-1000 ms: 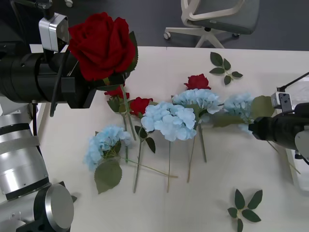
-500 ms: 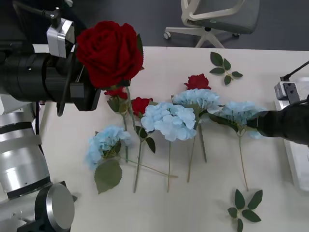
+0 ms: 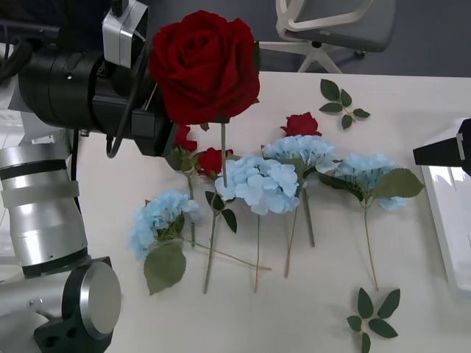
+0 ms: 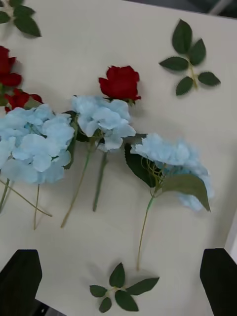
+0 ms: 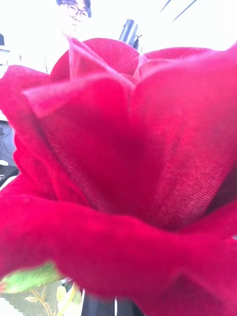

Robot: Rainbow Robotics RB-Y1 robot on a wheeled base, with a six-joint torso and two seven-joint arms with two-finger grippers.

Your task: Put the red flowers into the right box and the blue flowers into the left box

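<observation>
Across the white table point(image 3: 412, 88), largest item first: your left arm holds 1 red rose point(image 3: 204, 68) high over the table's left part, its stem hanging below the bloom. The left gripper point(image 3: 158, 125) sits behind that bloom; its fingers are closed on the stem, and in the left wrist view the held rose point(image 5: 118, 187) lies right against the lens. At the far right edge, the right gripper point(image 4: 118, 281) shows both black fingers spread wide apart with nothing between them, above the table beside the right box point(image 3: 449, 228).

Risk, judged: the rose must cross to the right box over the lying flowers; its dangling stem could snag a blue head and drag it, or the bloom could slip if the grip is only on the thin stem.

Count: 4 blue flowers point(image 3: 257, 182) and 3 red flowers point(image 3: 300, 124) lie on the table, 1 rose is held, and 2 loose leaf sprigs point(image 3: 340, 101) lie apart.
</observation>
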